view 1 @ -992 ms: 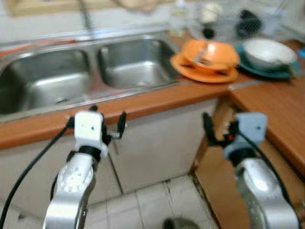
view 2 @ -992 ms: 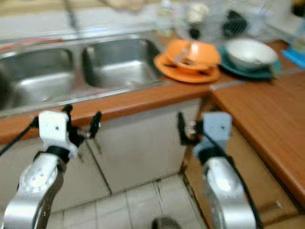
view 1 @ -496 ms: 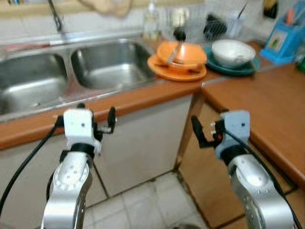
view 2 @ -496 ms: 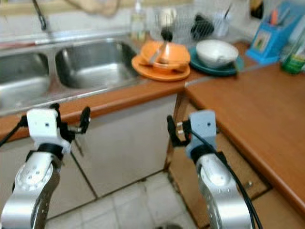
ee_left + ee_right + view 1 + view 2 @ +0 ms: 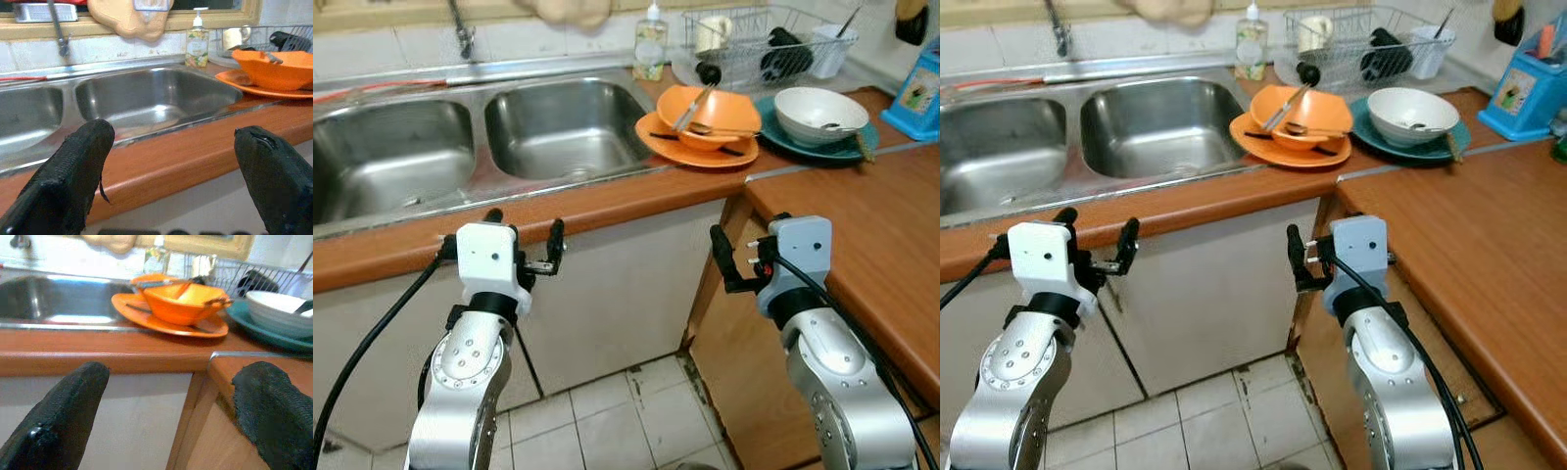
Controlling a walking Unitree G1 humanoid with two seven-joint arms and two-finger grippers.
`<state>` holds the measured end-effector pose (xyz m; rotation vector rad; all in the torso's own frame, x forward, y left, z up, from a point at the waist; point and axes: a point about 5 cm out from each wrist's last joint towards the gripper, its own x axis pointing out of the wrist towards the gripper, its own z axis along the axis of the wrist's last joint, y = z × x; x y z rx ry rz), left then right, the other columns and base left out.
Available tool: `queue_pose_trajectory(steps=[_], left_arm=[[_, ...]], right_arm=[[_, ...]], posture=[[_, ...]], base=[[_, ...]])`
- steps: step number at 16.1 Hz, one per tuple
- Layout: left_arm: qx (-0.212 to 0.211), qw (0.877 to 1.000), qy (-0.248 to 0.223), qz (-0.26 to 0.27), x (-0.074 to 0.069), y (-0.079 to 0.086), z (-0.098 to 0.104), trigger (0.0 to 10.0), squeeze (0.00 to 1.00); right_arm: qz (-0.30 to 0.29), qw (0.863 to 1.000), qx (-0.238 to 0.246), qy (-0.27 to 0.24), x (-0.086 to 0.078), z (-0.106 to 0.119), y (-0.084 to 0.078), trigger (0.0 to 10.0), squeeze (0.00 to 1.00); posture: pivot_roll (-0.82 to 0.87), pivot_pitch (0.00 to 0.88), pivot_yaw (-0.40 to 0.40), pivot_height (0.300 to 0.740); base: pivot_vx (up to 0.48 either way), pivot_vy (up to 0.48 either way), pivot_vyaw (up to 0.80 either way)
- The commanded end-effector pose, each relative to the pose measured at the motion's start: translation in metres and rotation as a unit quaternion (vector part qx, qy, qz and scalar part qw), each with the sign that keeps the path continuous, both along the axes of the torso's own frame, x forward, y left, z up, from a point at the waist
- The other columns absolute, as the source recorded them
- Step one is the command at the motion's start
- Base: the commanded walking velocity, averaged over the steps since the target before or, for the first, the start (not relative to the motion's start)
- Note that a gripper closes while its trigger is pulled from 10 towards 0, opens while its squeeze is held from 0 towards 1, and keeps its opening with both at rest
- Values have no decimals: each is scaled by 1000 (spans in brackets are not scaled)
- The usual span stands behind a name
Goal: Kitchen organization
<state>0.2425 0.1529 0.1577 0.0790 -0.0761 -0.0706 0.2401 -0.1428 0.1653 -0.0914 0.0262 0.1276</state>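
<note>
Beyond the double steel sink (image 5: 480, 137), an orange bowl holding utensils (image 5: 710, 113) sits on an orange plate on the brown wooden table (image 5: 862, 211). My left fingers (image 5: 524, 240) and right fingers (image 5: 732, 262) are spread and empty in front of the edge, a little above the table top. I judge this the approach; next comes lifting toward the bowl.

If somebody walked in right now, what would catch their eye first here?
Probably the orange bowl with utensils in it, stacked on an orange plate on the counter just right of the double steel sink. Beside it, a white bowl sits on a teal plate.
</note>
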Motion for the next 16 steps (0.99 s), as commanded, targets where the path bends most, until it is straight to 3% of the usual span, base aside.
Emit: queue_pose_trajectory(steps=[1,3,8,13,16], left_arm=[[-3,1000,-13,-10,2,-3,8,10000,0],[-6,1000,-17,-17,2,-5,10,10000,0],[0,999,-30,-23,3,-7,15,10000,0],[1,999,-34,-28,3,-8,17,10000,0],[1,999,-36,-30,3,-8,18,10000,0]], right_arm=[[2,1000,10,-16,-3,8,0,10000,1000],[34,999,7,-21,-2,11,6,10000,1000],[46,998,16,-44,3,23,8,10000,1000],[64,997,25,-43,0,22,10,10000,1000],[73,996,26,-40,-3,21,12,10000,1000]], posture=[[-84,0,1,740],[-77,0,-9,740],[-62,0,-20,740],[-56,0,-17,740],[-59,0,-9,740]], base=[[322,0,0],[332,0,0],[364,0,0],[373,0,-800],[372,0,0]])
